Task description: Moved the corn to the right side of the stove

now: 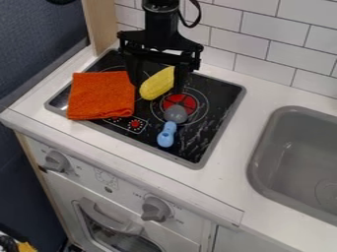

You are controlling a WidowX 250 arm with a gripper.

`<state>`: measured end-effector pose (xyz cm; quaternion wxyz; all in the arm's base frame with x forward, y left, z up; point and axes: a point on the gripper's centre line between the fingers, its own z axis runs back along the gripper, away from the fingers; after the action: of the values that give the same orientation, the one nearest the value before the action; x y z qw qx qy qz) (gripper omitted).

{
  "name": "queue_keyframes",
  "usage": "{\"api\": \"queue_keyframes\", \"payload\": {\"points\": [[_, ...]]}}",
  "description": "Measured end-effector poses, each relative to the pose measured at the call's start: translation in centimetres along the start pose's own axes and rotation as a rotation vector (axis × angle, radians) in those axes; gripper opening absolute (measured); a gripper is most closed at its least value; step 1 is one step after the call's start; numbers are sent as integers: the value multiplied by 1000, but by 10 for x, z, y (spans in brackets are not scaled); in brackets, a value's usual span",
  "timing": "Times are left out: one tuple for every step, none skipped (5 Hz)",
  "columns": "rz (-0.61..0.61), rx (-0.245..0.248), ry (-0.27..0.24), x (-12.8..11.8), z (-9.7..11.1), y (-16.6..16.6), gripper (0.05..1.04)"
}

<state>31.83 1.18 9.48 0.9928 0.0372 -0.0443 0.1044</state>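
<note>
Your gripper (158,86) has its fingers spread apart, the toy corn (157,83) between them. The corn's long axis slants lower left to upper right.

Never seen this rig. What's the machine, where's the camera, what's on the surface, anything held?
The machine is a black robot arm; its two-finger hand hangs over a toy kitchen. The picture is from one fixed camera, looking down at a slant.

The black stove top is set into a white counter. On the stove's left part, as pictured, lies an orange cloth. Right of it, a utensil with a gray head and blue handle lies partly over a red burner mark. A gray sink is further right.

The yellow corn is right at the hand; whether it's actually gripped, I can't tell from this angle.
</note>
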Motion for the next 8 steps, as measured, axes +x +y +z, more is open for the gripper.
{"api": "queue_keyframes", "payload": {"points": [[-5, 10, 43, -3, -12, 0, 1001], [-35, 31, 66, 21, -20, -3, 1001], [-79, 32, 56, 43, -22, -7, 1001], [-149, 19, 9, 60, -29, -2, 1001], [-224, 18, 11, 65, -40, 1, 1001], [-229, 16, 21, 72, -46, 8, 1001], [-229, -3, 72, 80, -67, 12, 1001], [-231, 20, 100, 85, -78, 15, 1001]]}}
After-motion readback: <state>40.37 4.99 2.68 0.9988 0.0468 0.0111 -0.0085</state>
